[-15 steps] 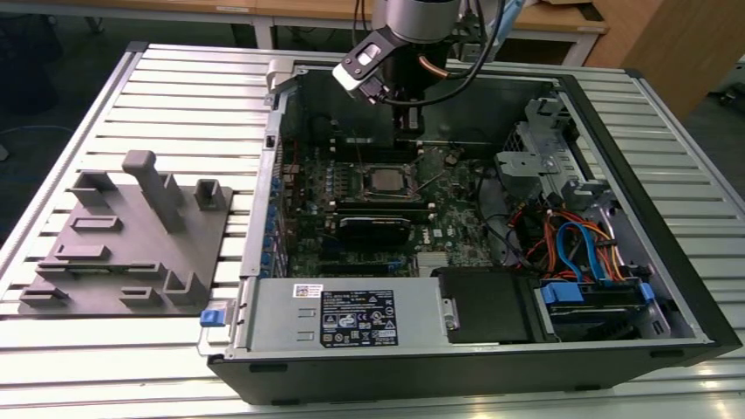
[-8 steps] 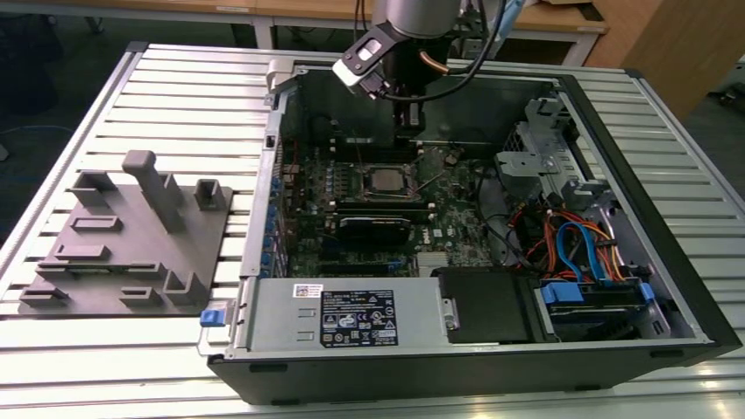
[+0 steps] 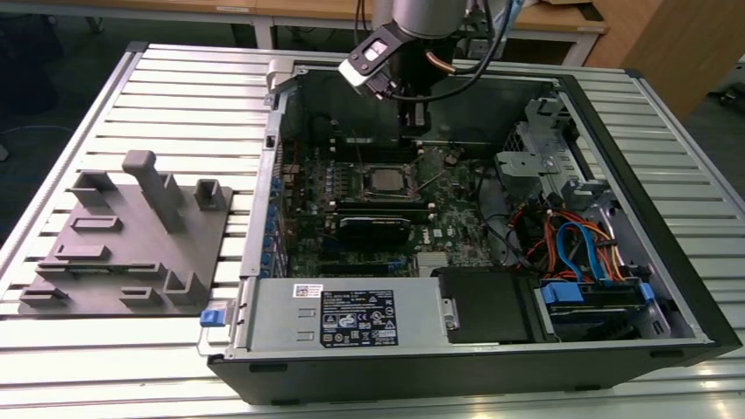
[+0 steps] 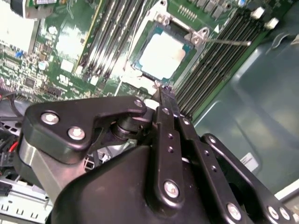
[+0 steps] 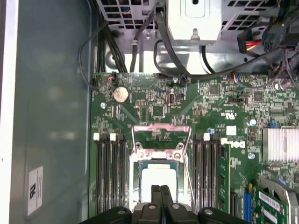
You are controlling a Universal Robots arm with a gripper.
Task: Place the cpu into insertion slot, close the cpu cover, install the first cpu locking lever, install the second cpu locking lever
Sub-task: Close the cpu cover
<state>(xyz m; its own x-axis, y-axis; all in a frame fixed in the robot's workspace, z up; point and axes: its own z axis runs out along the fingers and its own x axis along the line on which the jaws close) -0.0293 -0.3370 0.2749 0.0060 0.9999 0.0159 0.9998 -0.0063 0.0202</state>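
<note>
An open computer case (image 3: 489, 377) is seen lying on a slatted metal counter (image 3: 174, 78), with a grey moulded fixture (image 3: 128, 236) set beside it towards the exterior view's left. The arm is reached down into the case over the green circuit board (image 5: 154, 102).

The gripper (image 5: 161, 190) is held well above the board over the area of the insertion slot (image 3: 362, 180). In both wrist views its fingers (image 4: 161, 121) are seen clenched flat against each other, and nothing can be made out between them. Their tips are held in the air well above the socket's metal rim, not touching it.

The cpu (image 4: 163, 56) is seated in the insertion slot, its pale silver top left uncovered by the open cpu cover (image 5: 159, 156). The cover is swung up off the chip, standing open at one end of the socket. A thin metal lever (image 4: 229, 42) is seen running out from one corner of the socket across the neighbouring memory slots (image 5: 110, 172), which flank the socket on both sides.

Elsewhere on the board a round coin battery (image 5: 121, 94) and a finned silver heatsink (image 5: 280, 144) are seen, both well apart from the socket.
</note>
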